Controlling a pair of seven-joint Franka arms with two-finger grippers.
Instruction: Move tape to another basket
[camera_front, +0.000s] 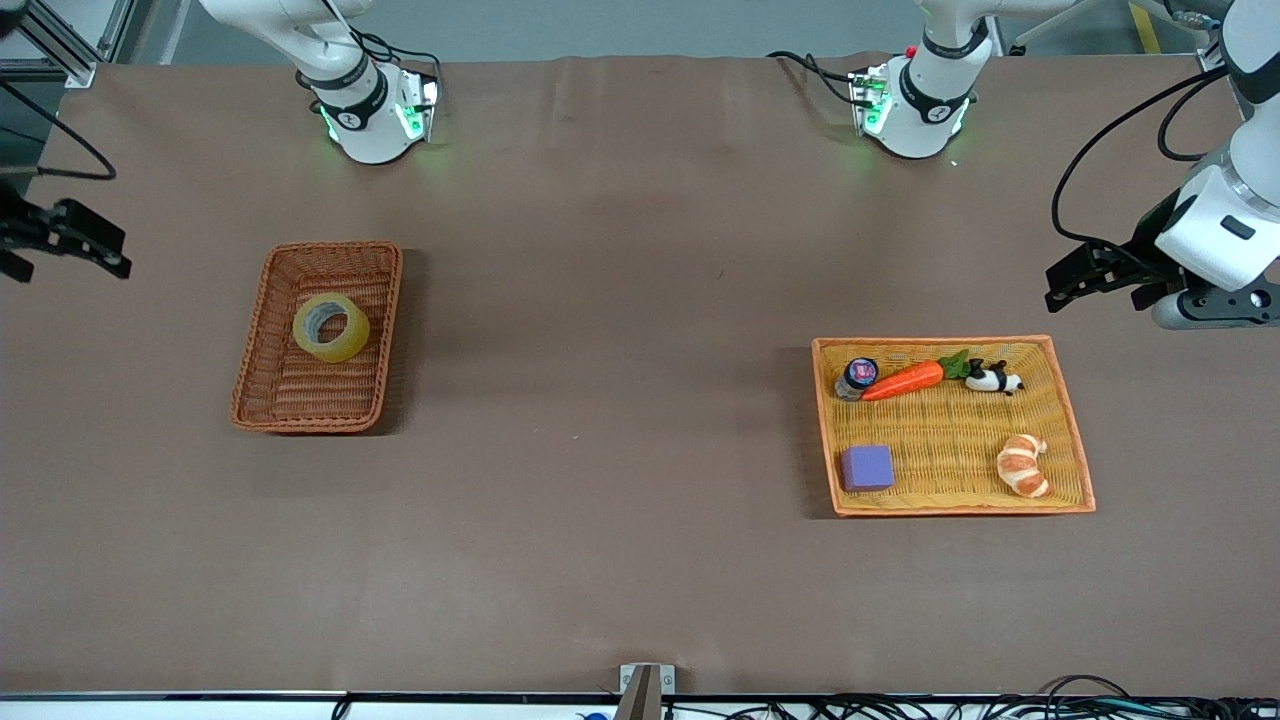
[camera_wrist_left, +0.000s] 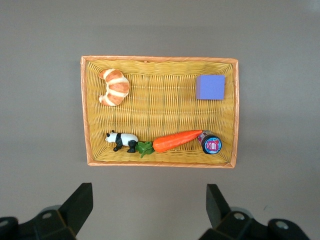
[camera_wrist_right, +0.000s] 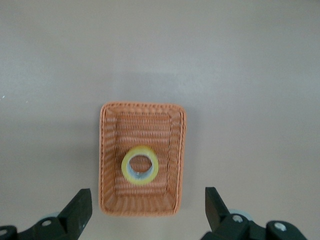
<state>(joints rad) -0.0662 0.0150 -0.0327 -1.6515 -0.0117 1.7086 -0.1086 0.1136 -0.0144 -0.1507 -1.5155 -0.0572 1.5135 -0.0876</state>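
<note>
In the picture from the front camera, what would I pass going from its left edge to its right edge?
right gripper → brown basket holding the tape → yellow basket with purple block, croissant → left gripper.

tape (camera_front: 331, 327) in basket (camera_front: 262, 385) | tray (camera_front: 1065, 400), left arm's end, holds croissant (camera_front: 1023, 465)

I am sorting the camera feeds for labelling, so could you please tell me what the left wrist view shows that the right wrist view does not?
Only the left wrist view shows the yellow tray basket holding a croissant, a purple block, a toy panda, a toy carrot and a pink-lidded jar, with the open left gripper above the table beside it. Only the right wrist view shows the reddish-brown basket with the tape lying in it, and the open right gripper. Both share the brown table.
</note>
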